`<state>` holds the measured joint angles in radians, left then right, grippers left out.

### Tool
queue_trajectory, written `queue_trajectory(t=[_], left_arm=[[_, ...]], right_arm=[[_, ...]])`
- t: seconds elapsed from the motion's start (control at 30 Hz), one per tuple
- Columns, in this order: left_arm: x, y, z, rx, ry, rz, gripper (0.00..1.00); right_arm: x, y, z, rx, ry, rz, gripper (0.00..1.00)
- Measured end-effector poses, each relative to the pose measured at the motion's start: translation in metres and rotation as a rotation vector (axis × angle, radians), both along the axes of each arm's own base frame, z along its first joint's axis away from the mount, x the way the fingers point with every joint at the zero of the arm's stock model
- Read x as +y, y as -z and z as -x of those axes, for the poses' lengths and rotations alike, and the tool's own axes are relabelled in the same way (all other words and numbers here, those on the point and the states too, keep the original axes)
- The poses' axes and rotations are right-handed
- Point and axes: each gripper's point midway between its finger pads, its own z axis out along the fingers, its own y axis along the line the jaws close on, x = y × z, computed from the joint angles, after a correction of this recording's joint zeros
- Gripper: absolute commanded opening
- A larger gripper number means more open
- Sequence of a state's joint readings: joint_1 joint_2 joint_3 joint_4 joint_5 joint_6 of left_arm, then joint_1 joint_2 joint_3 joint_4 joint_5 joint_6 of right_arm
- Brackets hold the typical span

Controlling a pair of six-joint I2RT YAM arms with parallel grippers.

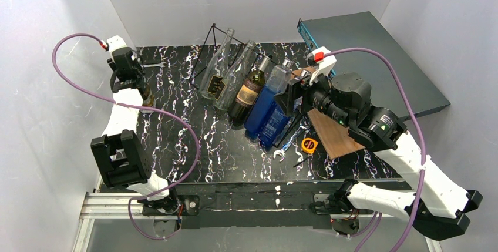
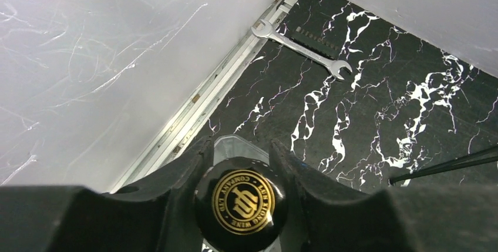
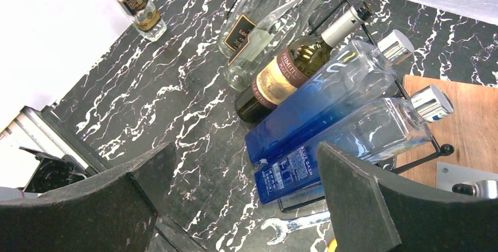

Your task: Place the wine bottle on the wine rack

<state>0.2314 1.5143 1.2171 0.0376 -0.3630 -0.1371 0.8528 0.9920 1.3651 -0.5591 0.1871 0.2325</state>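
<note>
The wine bottle (image 1: 145,95) stands upright at the table's far left edge. In the left wrist view its black cap with a gold emblem (image 2: 241,203) sits between my fingers. My left gripper (image 1: 127,71) (image 2: 241,144) is shut round the bottle's neck from the side. The bottle's gold label shows in the right wrist view (image 3: 140,2). The wine rack (image 1: 209,36), a black wire frame, stands mid-table and holds several slanted bottles: clear ones, a dark one (image 3: 282,79) and two blue ones (image 3: 329,111). My right gripper (image 1: 291,97) (image 3: 244,158) is open and empty beside the blue bottles.
A wrench (image 1: 154,64) (image 2: 299,43) lies near the back left corner. Another wrench (image 1: 288,145) (image 3: 288,228) and an orange tape measure (image 1: 309,144) lie in front of the rack. A wooden board (image 1: 332,134) (image 3: 464,111) lies to the right. A grey box (image 1: 376,58) stands back right.
</note>
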Motion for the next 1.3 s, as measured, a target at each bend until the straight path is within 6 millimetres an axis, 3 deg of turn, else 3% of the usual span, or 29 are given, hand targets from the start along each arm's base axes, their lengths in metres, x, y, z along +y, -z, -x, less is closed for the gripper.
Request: queue_trajectory(t=[0.43, 0.73, 0.9, 1.1, 1.3], left_arm=[[-0.014, 0.000, -0.006, 0.020, 0.110, 0.023, 0.01], [-0.053, -0.004, -0.018, 0.004, 0.292, 0.122, 0.00], [-0.081, -0.017, -0.027, -0.010, 0.394, 0.124, 0.00], [-0.126, -0.035, -0.050, -0.029, 0.528, 0.080, 0.00], [-0.168, -0.027, -0.075, 0.000, 0.632, 0.051, 0.00]], right_arm=[[-0.010, -0.011, 0.008, -0.028, 0.002, -0.030, 0.98], [-0.014, -0.009, 0.009, -0.032, 0.012, -0.027, 0.98], [-0.015, -0.009, 0.008, -0.036, 0.015, -0.023, 0.98], [-0.015, -0.008, 0.008, -0.038, 0.017, -0.019, 0.98], [-0.015, -0.008, 0.007, -0.043, 0.018, -0.013, 0.98]])
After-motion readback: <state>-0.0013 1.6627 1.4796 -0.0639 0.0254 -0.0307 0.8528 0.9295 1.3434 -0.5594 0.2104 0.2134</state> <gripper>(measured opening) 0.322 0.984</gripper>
